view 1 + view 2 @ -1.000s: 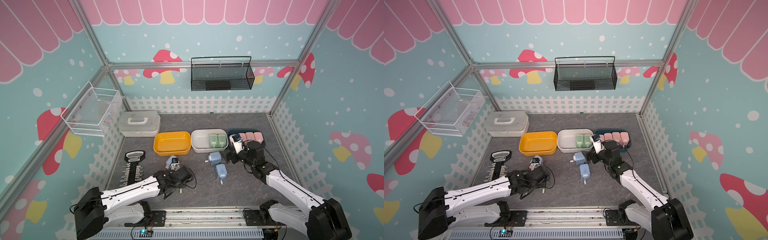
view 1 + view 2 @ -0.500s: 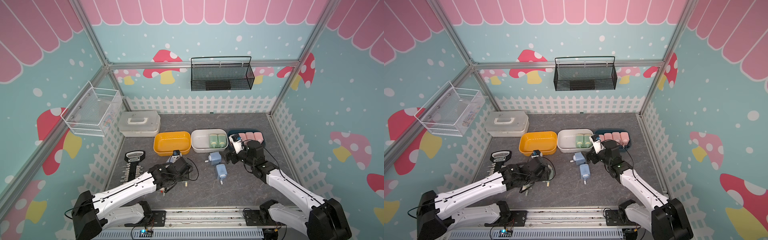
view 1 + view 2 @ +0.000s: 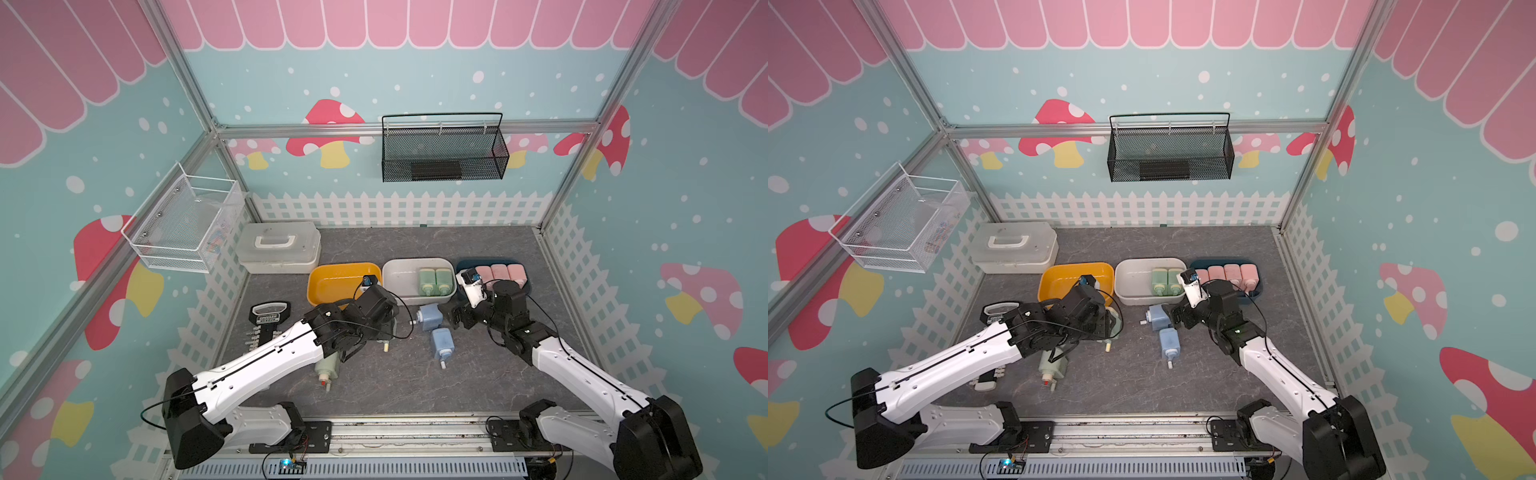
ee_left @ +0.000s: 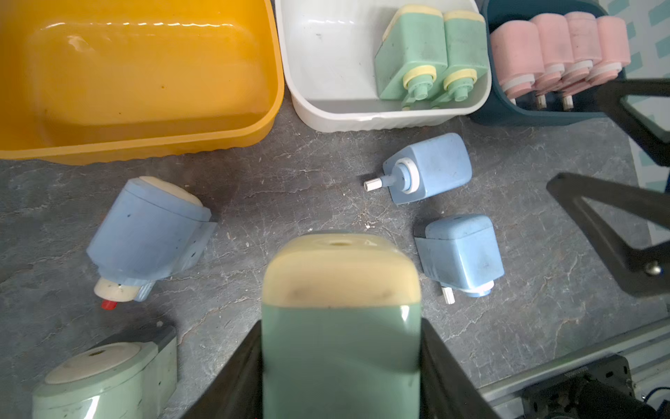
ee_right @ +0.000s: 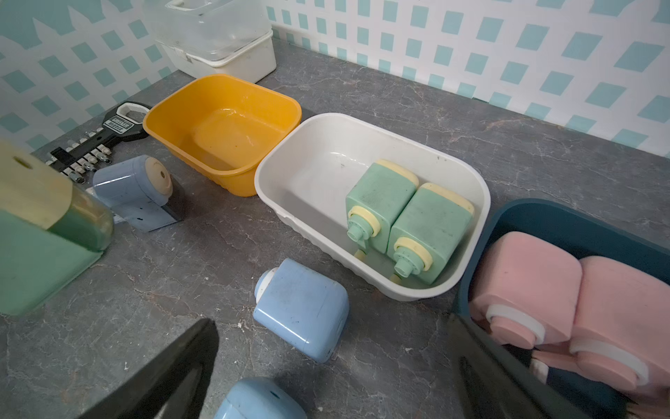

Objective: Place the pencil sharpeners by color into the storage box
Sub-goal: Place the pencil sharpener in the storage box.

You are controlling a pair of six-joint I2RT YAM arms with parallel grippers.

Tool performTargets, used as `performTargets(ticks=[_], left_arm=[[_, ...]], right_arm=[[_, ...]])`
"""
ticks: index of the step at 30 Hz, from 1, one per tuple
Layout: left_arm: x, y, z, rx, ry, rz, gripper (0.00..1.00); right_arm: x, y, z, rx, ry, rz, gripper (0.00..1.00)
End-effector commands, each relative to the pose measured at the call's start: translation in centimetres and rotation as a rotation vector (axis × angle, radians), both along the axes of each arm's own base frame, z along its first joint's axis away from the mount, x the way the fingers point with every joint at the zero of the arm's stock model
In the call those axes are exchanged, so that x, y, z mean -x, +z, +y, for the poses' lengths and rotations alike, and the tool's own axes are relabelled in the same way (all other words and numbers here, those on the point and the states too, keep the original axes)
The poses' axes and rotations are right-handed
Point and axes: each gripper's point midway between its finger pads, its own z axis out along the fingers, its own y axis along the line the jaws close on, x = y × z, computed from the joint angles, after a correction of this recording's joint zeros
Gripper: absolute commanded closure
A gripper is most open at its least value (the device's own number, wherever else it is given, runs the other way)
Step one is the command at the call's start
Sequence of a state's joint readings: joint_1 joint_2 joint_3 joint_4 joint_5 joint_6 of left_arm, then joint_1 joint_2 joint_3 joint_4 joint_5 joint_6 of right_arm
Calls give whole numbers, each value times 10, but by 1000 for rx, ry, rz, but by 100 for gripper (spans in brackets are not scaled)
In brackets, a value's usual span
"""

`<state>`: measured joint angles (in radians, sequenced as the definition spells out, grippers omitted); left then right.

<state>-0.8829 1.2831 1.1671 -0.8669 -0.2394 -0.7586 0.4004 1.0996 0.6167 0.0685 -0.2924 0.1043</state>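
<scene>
white tub [image 3: 401,278]: two green sharpeners [image 3: 434,281] | blue tub [image 3: 494,262]: pink sharpeners [image 3: 498,272] | floor [image 3: 457,249]: two blue sharpeners [image 3: 430,316] [image 3: 441,343], close together | right gripper [image 3: 452,319]: spread, just beside them | green sharpener [image 3: 326,366]: under left arm [image 3: 270,361]

free: yellow bin [image 3: 332,282], white bin [image 3: 399,277] left half | obstacles: two blue sharpeners [image 3: 430,316] [image 3: 441,341] on floor [image 3: 478,374]

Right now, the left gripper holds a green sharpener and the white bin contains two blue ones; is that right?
Not quite: the two sharpeners in the white bin are green, as the left wrist view shows. The left gripper does hold a green sharpener.
</scene>
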Motion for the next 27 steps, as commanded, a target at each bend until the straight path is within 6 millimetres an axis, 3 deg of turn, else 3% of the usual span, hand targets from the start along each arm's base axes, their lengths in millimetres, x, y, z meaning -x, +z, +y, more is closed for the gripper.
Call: performTargets(ticks=[1, 8, 12, 18, 24, 27], left_arm=[[-16, 12, 3, -30, 3, -18, 100], [-59, 43, -27, -51, -42, -94, 100], [-85, 50, -51, -61, -65, -126, 100], [-129, 42, -80, -92, -113, -127, 100], [-162, 36, -87, -123, -83, -128, 100], [-173, 22, -84, -141, -61, -95, 100]], right_arm=[[3, 4, 6, 9, 41, 16, 1], [8, 10, 2, -7, 26, 11, 2], [10, 13, -8, 0, -37, 25, 1], [15, 4, -28, 69, -127, 101, 1], [19, 0, -37, 63, -186, 133, 1], [22, 3, -38, 52, -194, 135, 1]])
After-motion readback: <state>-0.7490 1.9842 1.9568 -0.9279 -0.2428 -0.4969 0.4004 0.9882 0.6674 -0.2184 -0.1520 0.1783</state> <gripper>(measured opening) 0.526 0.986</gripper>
